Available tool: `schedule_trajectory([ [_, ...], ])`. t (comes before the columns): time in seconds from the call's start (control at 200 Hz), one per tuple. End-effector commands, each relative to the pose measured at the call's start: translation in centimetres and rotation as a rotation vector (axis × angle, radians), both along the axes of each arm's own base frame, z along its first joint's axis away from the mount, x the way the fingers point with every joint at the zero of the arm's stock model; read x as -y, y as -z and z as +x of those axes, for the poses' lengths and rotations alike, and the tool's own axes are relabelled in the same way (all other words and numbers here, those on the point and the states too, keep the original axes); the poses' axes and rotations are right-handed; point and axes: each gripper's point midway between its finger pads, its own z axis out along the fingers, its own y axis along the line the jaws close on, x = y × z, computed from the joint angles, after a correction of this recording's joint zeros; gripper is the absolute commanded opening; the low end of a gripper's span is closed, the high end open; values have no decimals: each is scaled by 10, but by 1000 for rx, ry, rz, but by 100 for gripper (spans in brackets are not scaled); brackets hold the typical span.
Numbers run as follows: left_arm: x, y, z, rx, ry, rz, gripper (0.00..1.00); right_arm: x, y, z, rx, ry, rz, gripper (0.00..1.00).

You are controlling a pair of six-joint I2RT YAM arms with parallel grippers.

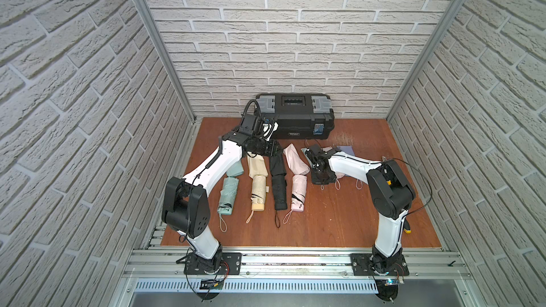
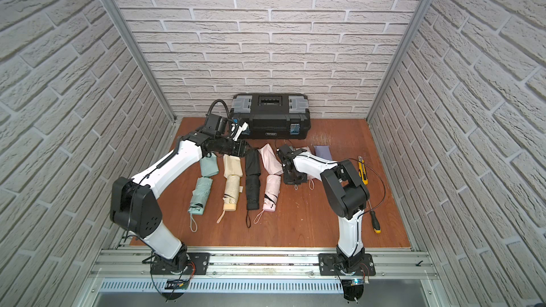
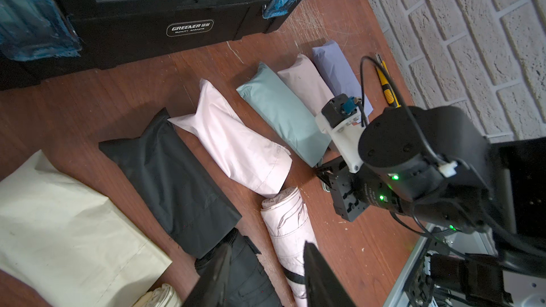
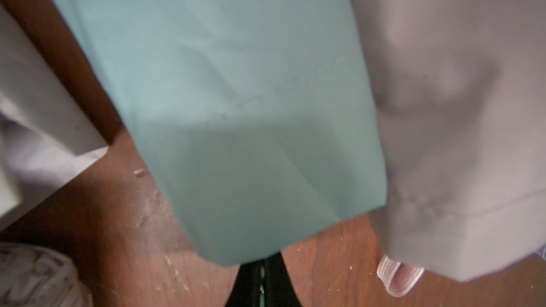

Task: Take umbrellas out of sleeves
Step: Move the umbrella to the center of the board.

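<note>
**Top views.** In both top views you see four umbrellas lying bare in a row on the worktop (image 1: 325,220), handles toward the arm bases: mint umbrella (image 1: 228,194), cream umbrella (image 1: 258,191), black umbrella (image 1: 279,191) and pink umbrella (image 1: 298,191). Just behind each lies its limp cover: empty mint sleeve (image 1: 235,169), cream sleeve (image 1: 256,166), black sleeve (image 1: 276,165) and empty pink sleeve (image 1: 295,159). Your left arm (image 1: 212,166) reaches over the far end of the row, in front of the black toolbox (image 1: 295,116). Your right arm (image 1: 351,163) bends down over the plump sleeves beside the row. In a top view a yellow utility knife (image 2: 362,172) and a screwdriver (image 2: 374,221) lie near the right wall.

**Left wrist view.** The left jaws stand apart and hold nothing; the black umbrella (image 3: 245,273) and pink umbrella (image 3: 289,225) lie beneath the gap. Beyond them, the full mint sleeve (image 3: 280,113), full pink sleeve (image 3: 304,81) and lavender sleeve (image 3: 336,69) lie side by side, with the right arm's wrist over their near ends.

**Right wrist view.** The right jaws are closed, their tips tucked under the hem of the full mint sleeve (image 4: 236,113). A thin pale-green sliver shows between them, and you cannot tell what it is. The full pink sleeve (image 4: 458,113) lies alongside, with a pink wrist loop (image 4: 399,276) poking from its open end.
</note>
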Motion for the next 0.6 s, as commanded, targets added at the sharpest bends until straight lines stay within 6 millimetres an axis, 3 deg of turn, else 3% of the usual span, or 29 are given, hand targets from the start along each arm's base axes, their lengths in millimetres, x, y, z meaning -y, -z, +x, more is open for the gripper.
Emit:
schedule_trajectory([
  [0.0,-1,-8,5,30,5,-12,43,7,17,-11,-48,12,11,3],
  [0.595,-7,6,14,20,0,32,41,0,17,-13,8,-2,139,3],
])
